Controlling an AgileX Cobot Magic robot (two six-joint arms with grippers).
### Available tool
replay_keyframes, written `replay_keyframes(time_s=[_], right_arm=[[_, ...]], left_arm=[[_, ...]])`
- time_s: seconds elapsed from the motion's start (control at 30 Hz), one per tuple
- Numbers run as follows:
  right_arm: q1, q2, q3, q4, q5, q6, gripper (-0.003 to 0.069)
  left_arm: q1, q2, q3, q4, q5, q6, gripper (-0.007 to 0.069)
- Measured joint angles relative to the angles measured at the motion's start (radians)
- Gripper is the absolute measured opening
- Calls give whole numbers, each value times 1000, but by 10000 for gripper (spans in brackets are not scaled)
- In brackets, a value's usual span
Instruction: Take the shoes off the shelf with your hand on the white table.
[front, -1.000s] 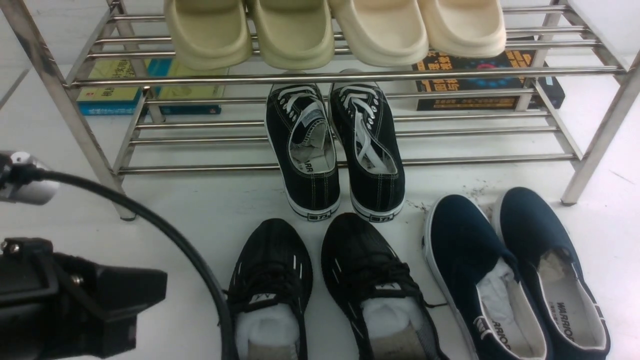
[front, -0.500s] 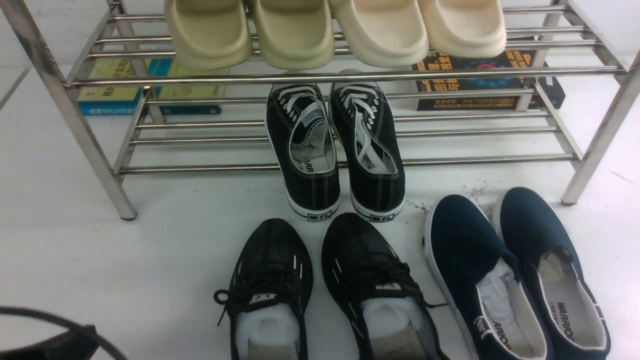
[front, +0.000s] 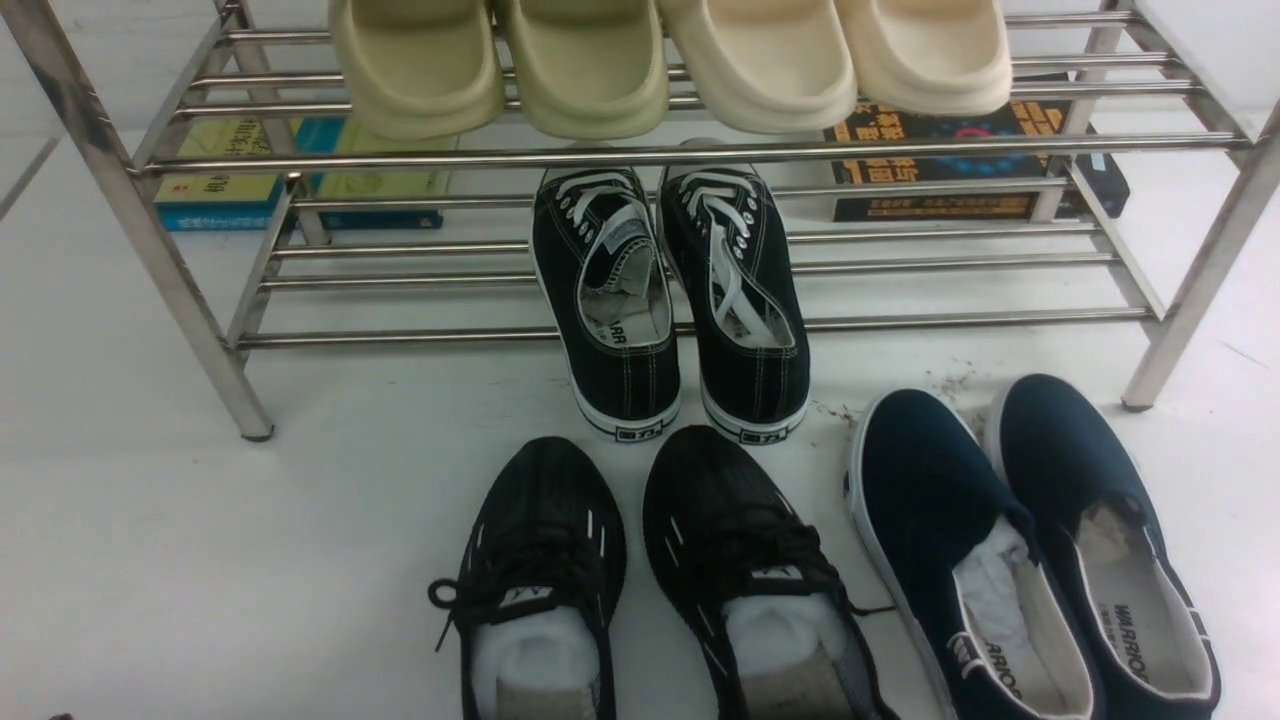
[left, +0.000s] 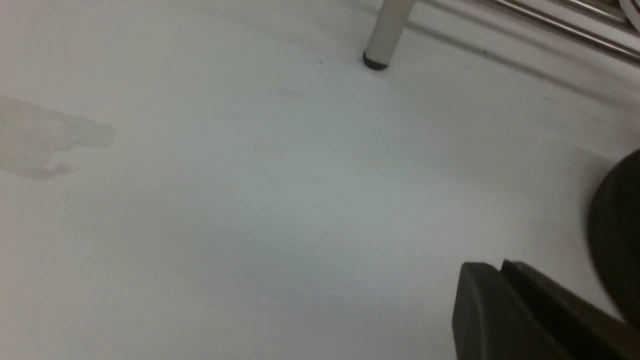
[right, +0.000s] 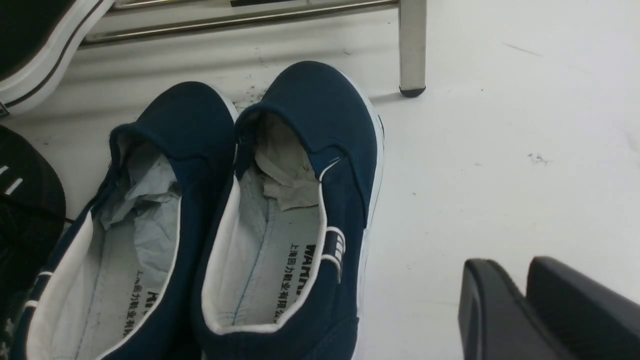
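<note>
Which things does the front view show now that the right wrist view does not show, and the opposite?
Only the front view: the olive clogs, the cream clogs, and the yellow-and-blue books behind the rack.

Only the right wrist view: the right gripper, with nothing between its fingertips.

Both: the navy slip-ons, the white table, and part of the steel rack.

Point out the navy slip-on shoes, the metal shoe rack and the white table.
navy slip-on shoes (front: 925, 475): front view, one shoe's toe
metal shoe rack (front: 700, 156): front view, upper tier's front rod
white table (front: 330, 560): front view, bare surface
</note>
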Motion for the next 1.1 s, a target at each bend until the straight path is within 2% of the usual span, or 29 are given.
replay_keyframes(time_s=[0.2,1.1], right_arm=[[0,0,0,0,0,0,142],[0,0,0,0,0,0,178]], left_arm=[[25,-3,-1,-19,5,40,72],[25,-4,-1,-23,3,41,91]])
